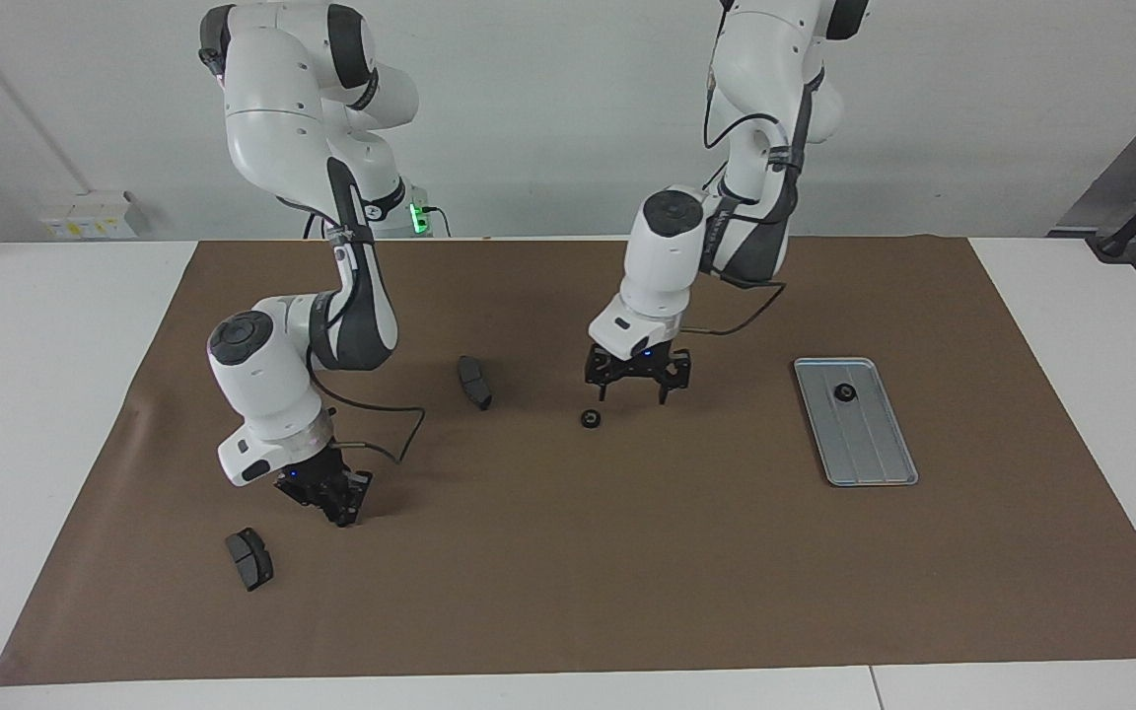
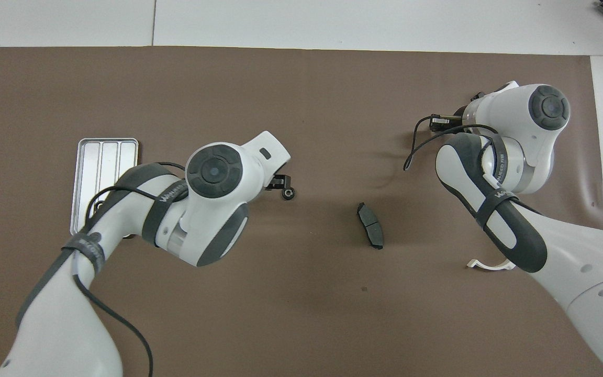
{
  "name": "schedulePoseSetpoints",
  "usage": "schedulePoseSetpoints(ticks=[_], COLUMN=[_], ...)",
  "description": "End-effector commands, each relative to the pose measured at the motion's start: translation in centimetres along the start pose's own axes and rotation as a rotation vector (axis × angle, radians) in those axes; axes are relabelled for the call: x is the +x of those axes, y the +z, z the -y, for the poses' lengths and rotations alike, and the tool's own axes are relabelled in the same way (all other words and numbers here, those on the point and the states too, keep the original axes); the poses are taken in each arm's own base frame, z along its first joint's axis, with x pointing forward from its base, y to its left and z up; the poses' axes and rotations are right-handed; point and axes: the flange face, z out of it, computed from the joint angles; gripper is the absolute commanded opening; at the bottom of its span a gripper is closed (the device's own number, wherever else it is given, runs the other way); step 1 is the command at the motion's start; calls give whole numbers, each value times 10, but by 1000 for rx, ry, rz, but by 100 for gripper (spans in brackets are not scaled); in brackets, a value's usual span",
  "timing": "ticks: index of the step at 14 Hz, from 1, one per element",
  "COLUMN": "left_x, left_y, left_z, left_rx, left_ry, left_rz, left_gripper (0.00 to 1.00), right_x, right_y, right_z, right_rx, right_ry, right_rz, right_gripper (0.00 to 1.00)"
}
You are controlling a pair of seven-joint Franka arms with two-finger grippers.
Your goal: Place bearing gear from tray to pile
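Gear [image 1: 589, 419] on mat — left gripper [image 1: 638, 391] agape

**Two white arms with dark joints and black cables**

Both arms wear glossy white shells broken by dark grey bands at the joints. Each wrist carries a round dark grey cap with a recessed centre. A grey strap printed with pale lettering wraps each forearm, holding a thin black cable that loops out loosely towards the wrist. A small blue light glows above the black left pincer [image 1: 636, 391] and the black right pincer [image 1: 329, 499]. Green lights shine at the bases.
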Motion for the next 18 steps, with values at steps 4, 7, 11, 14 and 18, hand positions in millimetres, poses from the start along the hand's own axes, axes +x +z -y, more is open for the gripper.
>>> schedulePoseSetpoints(ticks=[4,7,11,14,18], left_x=[28,3,-22,-38,-53], left_y=[-15,5,22,34,53], left_z=[180,239,289,312,315], left_rx=[49,58,59,58,58], left_ry=[-113,-175,-231,-285,-297], left_rz=[89,122,112,78,71], left_gripper=[100,100,100,100,95], right_x=[6,-17,-75,-114,-155], right_y=[-80,-118,-132,-125,-78], right_z=[30,96,213,269,323], right_rx=[10,-18,-17,31,2], right_ry=[-68,-99,-33,-6,-53], right_rz=[5,76,95,104,65], right_gripper=[100,100,100,100,100])
